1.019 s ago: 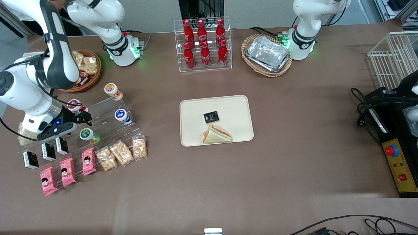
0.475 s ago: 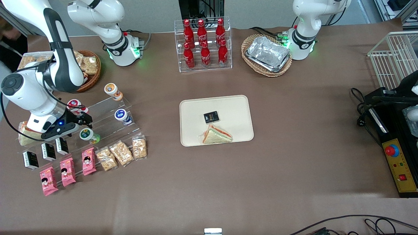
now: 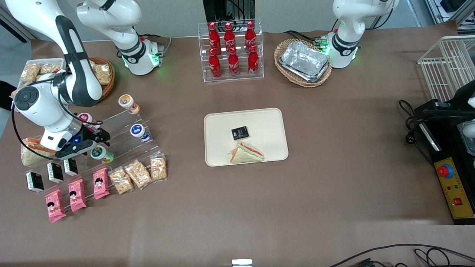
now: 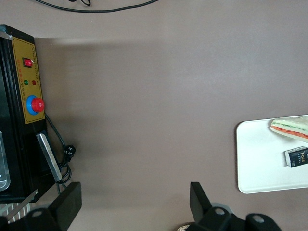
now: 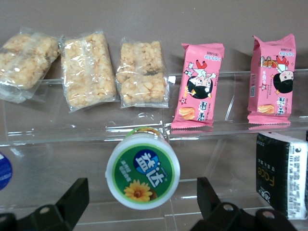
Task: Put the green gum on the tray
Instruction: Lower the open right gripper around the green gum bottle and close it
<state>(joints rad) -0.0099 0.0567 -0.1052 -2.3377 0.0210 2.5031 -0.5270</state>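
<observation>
White plastic lid, green body: the green gum is a small round bottle standing on the clear stepped shelf, on a lower step, nearer the front camera than the blue-labelled bottle. Snack packs and pink packets lie on the step just below it, black boxes beside it.

The gripper hovers directly over the bottle, fingers spread apart with the lid between them, nothing held. In the front view the gripper sits just above the bottle.

Handling, as judged: light, rigid, not fragile. Smooth plastic, round wall, so likely slippery and prone to roll or twist if pinched off-centre. Best hold looks to be across the lid or the upper wall, fingers on opposite sides through the middle. The lid overhangs the body slightly, which may help stop it sliding down out of the grip.

Risk: the shelf step is narrow; a finger may catch the acrylic edge or nudge the black boxes.

The tray lies well apart, toward mid-table, with a sandwich and a dark packet on it; bare room remains.
</observation>
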